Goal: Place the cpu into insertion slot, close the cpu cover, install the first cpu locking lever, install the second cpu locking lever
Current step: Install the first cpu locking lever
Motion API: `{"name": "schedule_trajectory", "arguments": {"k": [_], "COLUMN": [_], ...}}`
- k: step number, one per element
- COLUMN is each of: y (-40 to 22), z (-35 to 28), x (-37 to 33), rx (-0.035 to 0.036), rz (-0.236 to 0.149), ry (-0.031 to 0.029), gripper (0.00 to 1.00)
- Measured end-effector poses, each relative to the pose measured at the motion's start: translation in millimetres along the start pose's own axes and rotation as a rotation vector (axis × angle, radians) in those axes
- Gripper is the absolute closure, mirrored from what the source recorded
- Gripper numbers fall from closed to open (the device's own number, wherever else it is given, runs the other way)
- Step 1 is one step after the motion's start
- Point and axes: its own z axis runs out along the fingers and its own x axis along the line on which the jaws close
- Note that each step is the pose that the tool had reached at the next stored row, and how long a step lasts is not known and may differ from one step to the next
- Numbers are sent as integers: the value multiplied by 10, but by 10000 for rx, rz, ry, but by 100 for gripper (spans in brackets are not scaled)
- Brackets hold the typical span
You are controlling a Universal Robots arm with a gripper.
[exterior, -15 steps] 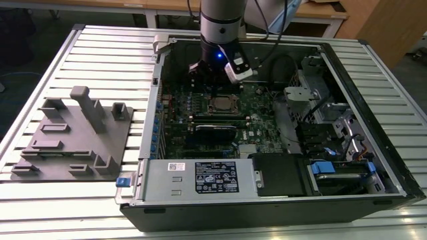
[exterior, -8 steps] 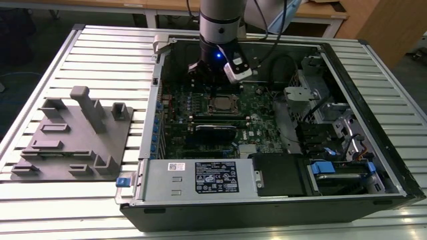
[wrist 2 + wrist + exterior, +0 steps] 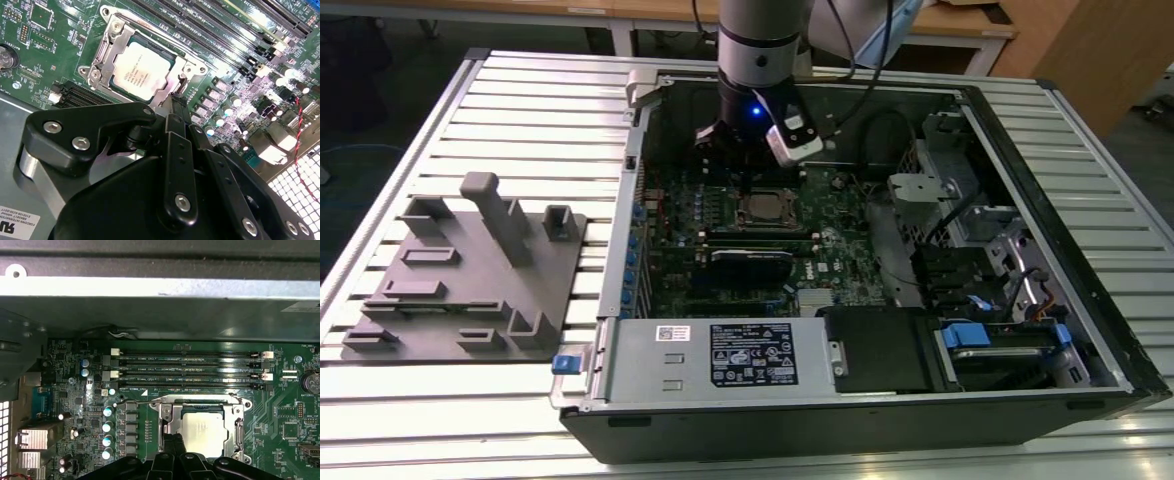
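In the second wrist view the claw (image 3: 176, 104) and its black linkage hide the side of the insertion slot (image 3: 102, 55) nearest them. In the first wrist view the claw is cut off by the picture's edge and covers one corner of the cpu (image 3: 205, 432).

In the exterior view the arm (image 3: 761, 40) is cut at the picture's top, and its wrist stands in front of the claw. There the insertion slot is small, but the cpu can be told from the frame. The bench (image 3: 400, 420) runs out of the picture along its near edge and at the exterior view's left.
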Motion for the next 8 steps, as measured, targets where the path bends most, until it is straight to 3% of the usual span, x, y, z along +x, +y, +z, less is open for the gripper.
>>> {"name": "schedule_trajectory", "arguments": {"k": [8], "y": [0], "z": [0], "x": [4], "rx": [0], "rz": [0], "ry": [0], "gripper": [89]}}
